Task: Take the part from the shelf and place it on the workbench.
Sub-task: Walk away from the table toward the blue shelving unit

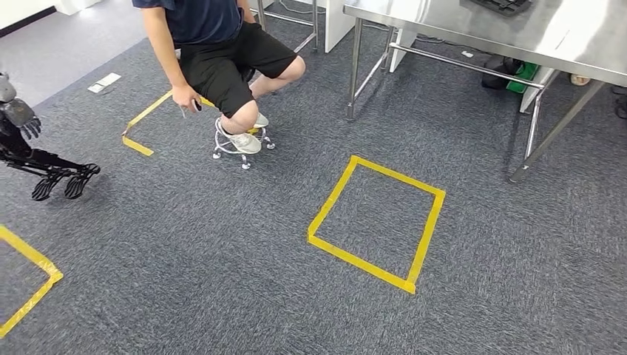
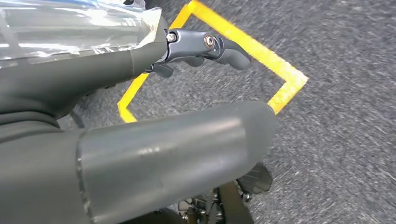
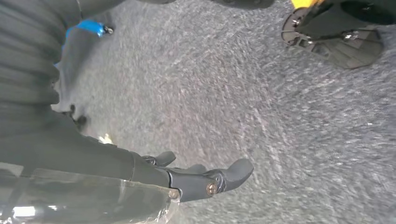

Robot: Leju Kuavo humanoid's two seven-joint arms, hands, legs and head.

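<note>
Workbench (image 1: 473,29) of steel stands on grey carpet (image 1: 222,281) beyond yellow tape square (image 1: 377,222).

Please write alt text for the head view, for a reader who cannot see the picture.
A person sits on a small stool on grey carpet, beside a metal table. A yellow tape square marks the floor in front, and a robot hand shows at the left edge.

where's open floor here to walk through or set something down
Bare carpet inside the yellow tape square and in the stretch in front of it. Crowded toward the seated person on the stool and under the steel workbench, between its legs.
</note>
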